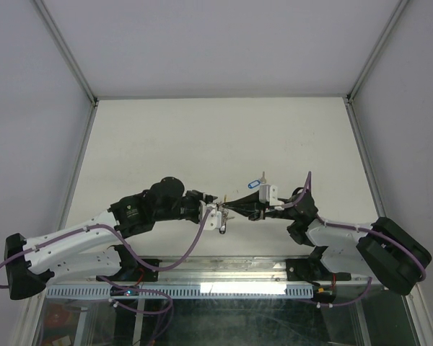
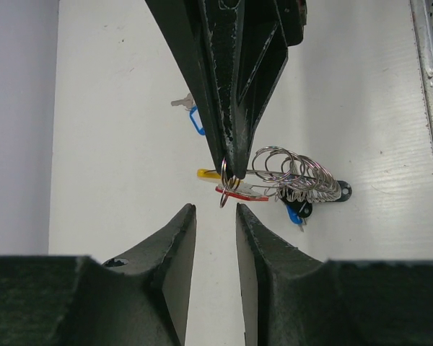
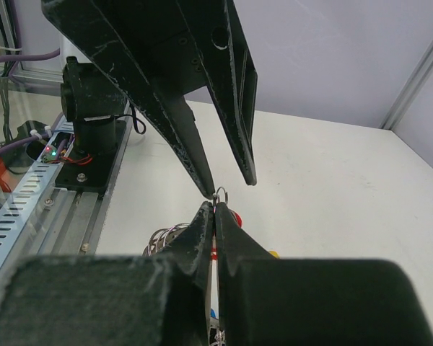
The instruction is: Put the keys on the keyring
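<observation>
Right gripper (image 3: 213, 210), pressed together, pinches a thin round wire ring (image 3: 221, 193); left gripper (image 2: 215, 213) stands spread above the coiled silvery keyring (image 2: 297, 175).

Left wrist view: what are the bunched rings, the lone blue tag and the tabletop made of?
Bunched rings: thin loops, bright silvery glints, look like bare metal wire.
Lone blue tag: smooth, even colour, probably plastic.
Tabletop: matte off-white, no glare; laminate or painted board, cannot tell.

A white table (image 1: 202, 137) filled the enclosure; at six o'clock ran an aluminium rail (image 1: 231, 267) and a slotted cable duct (image 1: 79, 290).
</observation>
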Robot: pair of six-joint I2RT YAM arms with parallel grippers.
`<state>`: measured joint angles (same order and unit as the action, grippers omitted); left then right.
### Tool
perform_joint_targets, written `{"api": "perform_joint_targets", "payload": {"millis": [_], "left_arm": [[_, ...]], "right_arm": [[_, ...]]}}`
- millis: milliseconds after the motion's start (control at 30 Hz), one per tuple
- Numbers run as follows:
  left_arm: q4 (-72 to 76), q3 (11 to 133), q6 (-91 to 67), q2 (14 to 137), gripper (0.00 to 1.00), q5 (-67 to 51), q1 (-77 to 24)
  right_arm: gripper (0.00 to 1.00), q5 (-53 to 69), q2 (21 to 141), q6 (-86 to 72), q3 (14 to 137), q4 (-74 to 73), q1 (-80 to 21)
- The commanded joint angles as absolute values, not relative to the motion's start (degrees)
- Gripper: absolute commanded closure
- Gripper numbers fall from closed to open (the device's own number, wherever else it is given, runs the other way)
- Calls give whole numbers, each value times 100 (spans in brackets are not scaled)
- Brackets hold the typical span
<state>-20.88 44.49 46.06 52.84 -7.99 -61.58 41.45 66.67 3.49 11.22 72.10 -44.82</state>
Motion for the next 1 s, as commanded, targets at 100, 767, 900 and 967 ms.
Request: {"api": "perform_joint_targets", "payload": {"millis": [100, 767, 900, 967], "left_arm": [[-1780, 4558, 4685, 5326, 75, -1212, -6214], [-1892, 4631, 4792, 5403, 93, -1176, -6214], [-1898, 4642, 4783, 5423, 99, -1228, -6214], [-1899, 4636, 4781, 5433, 100, -1239, -6214]], "right_arm": [[100, 4197, 6497, 457, 1130, 7411, -4451], [100, 4236, 6451, 465, 1167, 7330, -4448], [100, 4214, 6451, 474, 1155, 7329, -4447], [100, 4195, 6436, 475, 1146, 7330, -4455]]}}
